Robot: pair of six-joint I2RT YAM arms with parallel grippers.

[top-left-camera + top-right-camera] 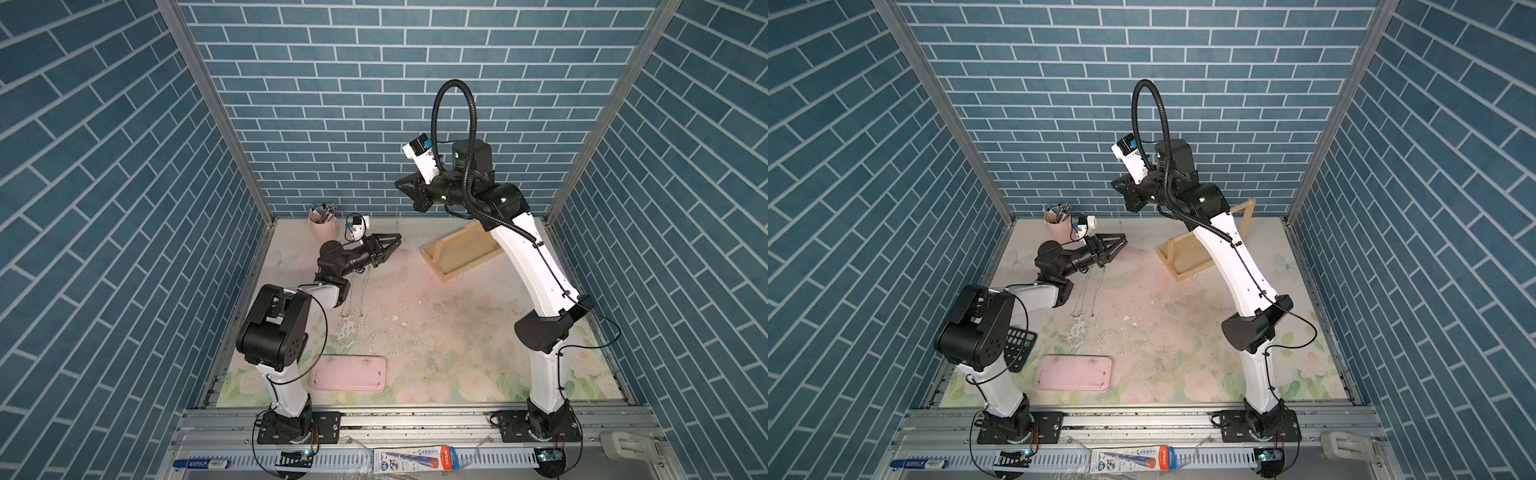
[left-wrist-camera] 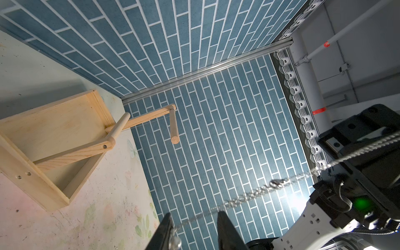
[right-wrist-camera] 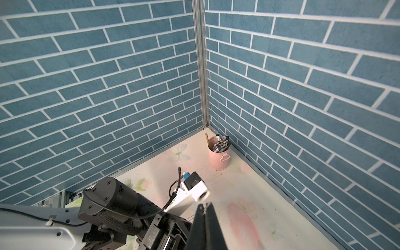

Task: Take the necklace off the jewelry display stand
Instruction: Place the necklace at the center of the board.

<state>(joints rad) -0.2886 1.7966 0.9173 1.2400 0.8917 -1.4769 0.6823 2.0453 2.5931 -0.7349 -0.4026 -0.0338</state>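
Metal necklace (image 2: 277,184) is pinched in the closed, raised right hand (image 1: 398,183) and crosses between the parted fingers of the left hand (image 2: 193,214). At the worktop's far right corner sits the jewelry display stand (image 1: 459,251); the pink cup (image 1: 323,230) stands far left; the front packet (image 1: 415,459) reads "HB".

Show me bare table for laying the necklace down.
Bare: mid-table between the pink tray and the jewelry display stand; also in front, between tray and right arm. Crowded: rear corner around the pen cup and left hand.
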